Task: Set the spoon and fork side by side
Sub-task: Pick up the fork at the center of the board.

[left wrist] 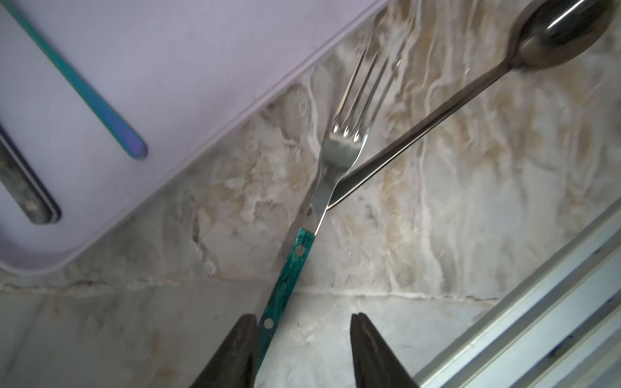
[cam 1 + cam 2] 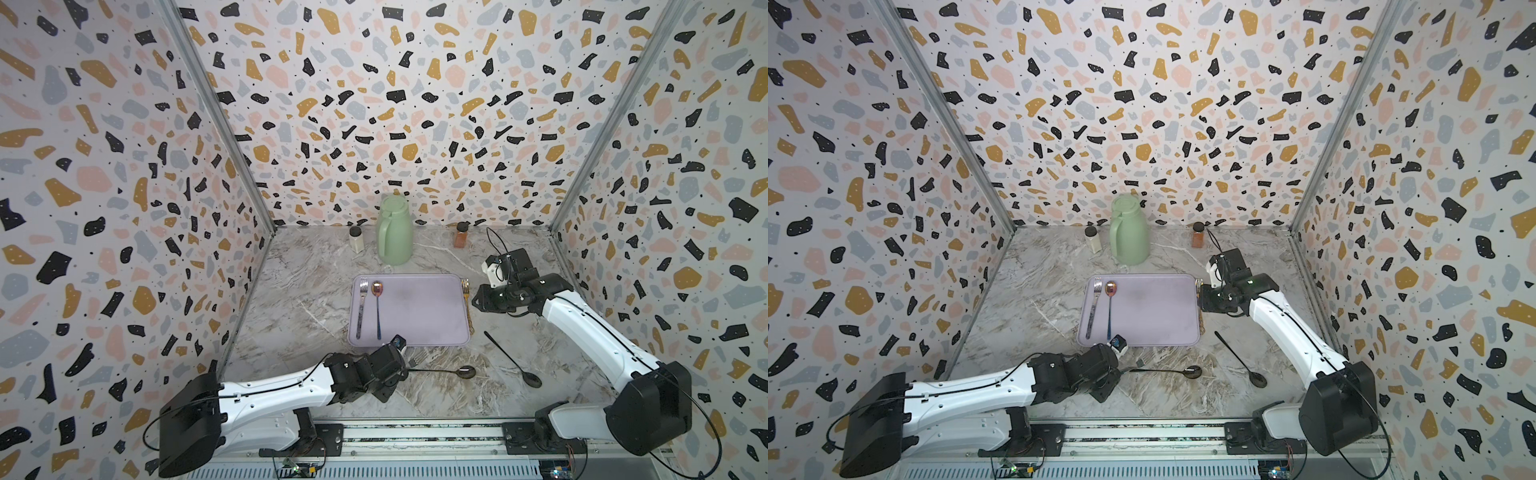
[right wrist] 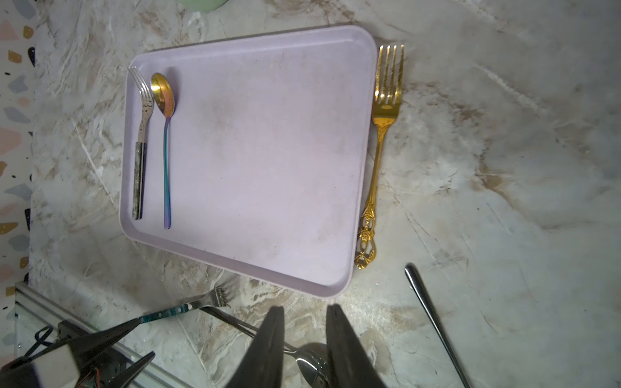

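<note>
A teal-handled fork [image 1: 341, 147] lies on the marble just off the lilac tray's [image 1: 235, 50] near edge, its neck crossing over the handle of a dark spoon [image 1: 564, 33]. My left gripper [image 1: 304, 315] is open around the fork's handle, which rests against one finger [image 1: 242, 339]. In both top views the fork [image 2: 417, 356] [image 2: 1140, 362] pokes out from the left gripper [image 2: 406, 368]. My right gripper [image 3: 304, 307] hangs open and empty above the table by the tray's right edge [image 2: 478, 300]. On the tray a fork [image 2: 362, 305] and a rainbow spoon [image 2: 377, 305] lie parallel.
A gold fork [image 3: 381, 147] lies along the tray's right edge. A long black spoon [image 2: 513, 360] rests on the marble to the right. A green jug [image 2: 395, 232] and two shakers [image 2: 356, 240] [image 2: 461, 235] stand at the back wall.
</note>
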